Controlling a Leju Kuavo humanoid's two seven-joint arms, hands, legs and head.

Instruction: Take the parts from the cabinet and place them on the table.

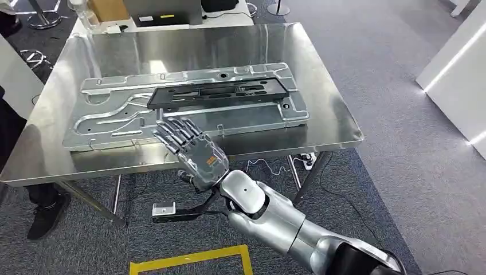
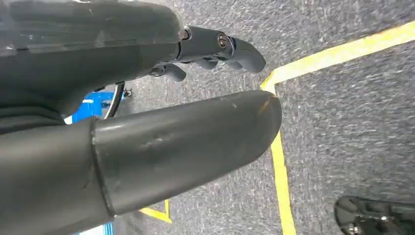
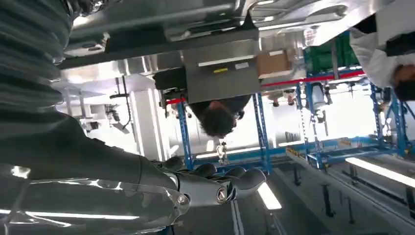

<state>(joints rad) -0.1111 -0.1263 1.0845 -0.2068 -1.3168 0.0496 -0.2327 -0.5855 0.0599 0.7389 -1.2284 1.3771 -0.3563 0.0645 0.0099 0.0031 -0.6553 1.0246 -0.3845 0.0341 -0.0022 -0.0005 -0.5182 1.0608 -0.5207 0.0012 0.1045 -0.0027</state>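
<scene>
Right arm: seen nearest the head camera, a silver arm reaching up from below toward the counter's near edge.
Right hand (image 1: 192,150): held flat with fingers spread and straight, nothing grasped; the fingertips lie over the near edge of the metal panel, though contact cannot be confirmed.
Black part (image 1: 216,95): a long dark frame lying flat on top of the metal panel, just beyond the right hand's fingertips and apart from them.
Metal panel (image 1: 103,121): a large stamped sheet laid lengthwise across the counter, its near edge close to the counter's front.
Step in hand: judged to be the release after placing; both parts already rest on the counter.
How to do it well: the fingers should be kept spread and lifted straight off, so the panel is not dragged toward the edge or the black part nudged.
Left hand (image 2: 147,142): hanging over grey carpet with yellow floor tape (image 2: 281,166); fingers slightly curled, nothing held.
Counter (image 1: 321,80): polished steel, reflective.
Surroundings: a person's shoe (image 1: 43,217) is seen by the counter's leg.
</scene>
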